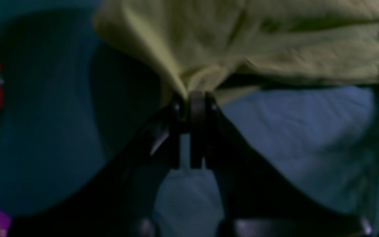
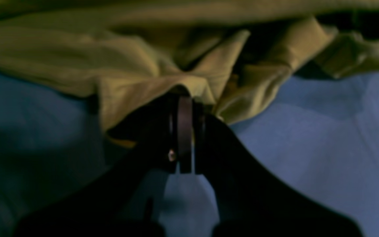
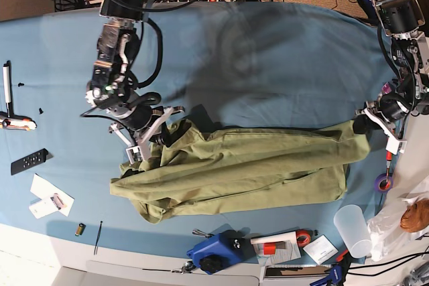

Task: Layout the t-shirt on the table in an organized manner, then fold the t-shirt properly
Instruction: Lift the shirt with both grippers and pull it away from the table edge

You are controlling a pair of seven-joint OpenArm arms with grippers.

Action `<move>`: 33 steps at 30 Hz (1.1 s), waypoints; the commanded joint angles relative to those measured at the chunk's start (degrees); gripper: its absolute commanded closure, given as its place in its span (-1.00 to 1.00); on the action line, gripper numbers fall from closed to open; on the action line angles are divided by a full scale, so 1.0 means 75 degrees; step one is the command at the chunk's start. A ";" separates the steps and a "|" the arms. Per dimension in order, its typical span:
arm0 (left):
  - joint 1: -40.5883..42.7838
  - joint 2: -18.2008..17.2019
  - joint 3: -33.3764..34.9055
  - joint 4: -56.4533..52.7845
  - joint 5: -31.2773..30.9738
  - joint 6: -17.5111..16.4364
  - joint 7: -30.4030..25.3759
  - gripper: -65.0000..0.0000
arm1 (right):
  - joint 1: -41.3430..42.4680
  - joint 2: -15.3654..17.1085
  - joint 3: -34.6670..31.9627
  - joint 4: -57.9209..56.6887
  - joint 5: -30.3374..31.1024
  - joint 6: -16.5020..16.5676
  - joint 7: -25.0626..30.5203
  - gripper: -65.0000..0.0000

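Both arms pinch opposite ends of the t-shirt (image 3: 234,169), likely to pull it taut and flat across the blue-covered table (image 3: 268,51): the left gripper (image 1: 194,98) has its jaws closed on a bunched fold, the right gripper (image 2: 184,98) likewise on a gathered edge. The olive-green shirt lies stretched lengthwise between them, still creased and doubled over

a black remote (image 3: 29,161) lies near the bench's left edge, paper cards (image 3: 47,200) just below it; a blue tool (image 3: 213,252), a clear plastic cup (image 3: 353,230) and purple tape roll (image 3: 383,182) sit along the near and right edges
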 commanded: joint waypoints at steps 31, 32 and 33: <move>0.1950 -0.0810 -0.1749 0.0154 -0.3891 -0.0673 0.2649 1.00 | -0.3398 0.1003 0.1387 0.4290 0.3086 0.0487 -0.2034 1.00; 0.1950 -0.0831 -0.1749 0.0169 -0.3891 -0.0673 0.2649 1.00 | -0.3416 0.0982 0.1510 0.4368 0.3249 0.0189 -0.2098 1.00; 0.1953 -0.0839 -0.1749 0.0181 -0.3888 -0.0673 0.2652 1.00 | -0.3503 0.0997 0.1571 0.4470 0.3730 0.0256 -0.2314 1.00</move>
